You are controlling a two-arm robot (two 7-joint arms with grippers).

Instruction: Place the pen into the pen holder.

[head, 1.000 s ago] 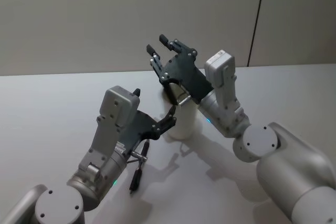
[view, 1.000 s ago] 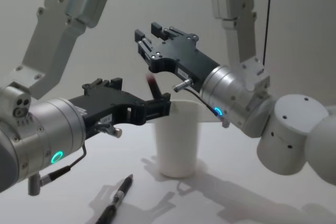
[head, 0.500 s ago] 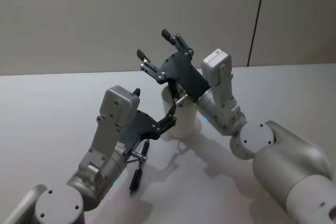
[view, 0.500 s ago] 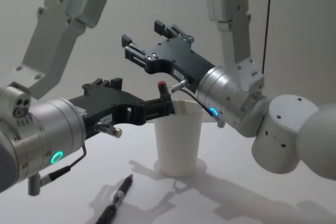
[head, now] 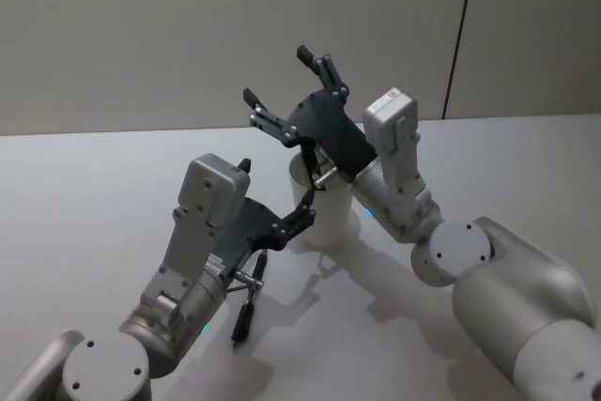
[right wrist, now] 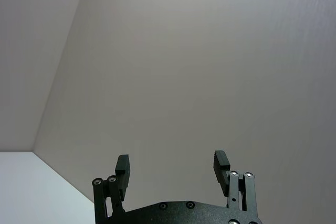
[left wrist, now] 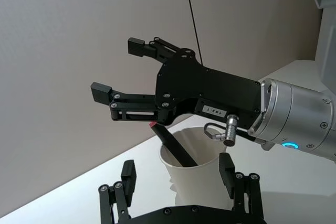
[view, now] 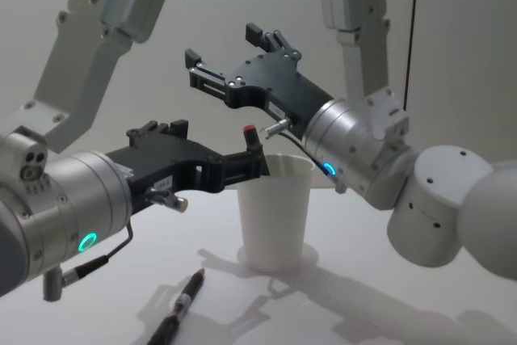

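One pen (left wrist: 173, 145), dark with a red end, leans inside the pen holder (view: 275, 216), its red end poking past the rim just below the right gripper (view: 222, 46), whose fingers are spread wide and hold nothing. The pen holder stands upright on the table (head: 94, 185) directly ahead of the left gripper (left wrist: 177, 166), which is open too, its fingers set wider than the rim. A second pen (view: 182, 309) lies flat under the left arm, behind that gripper.
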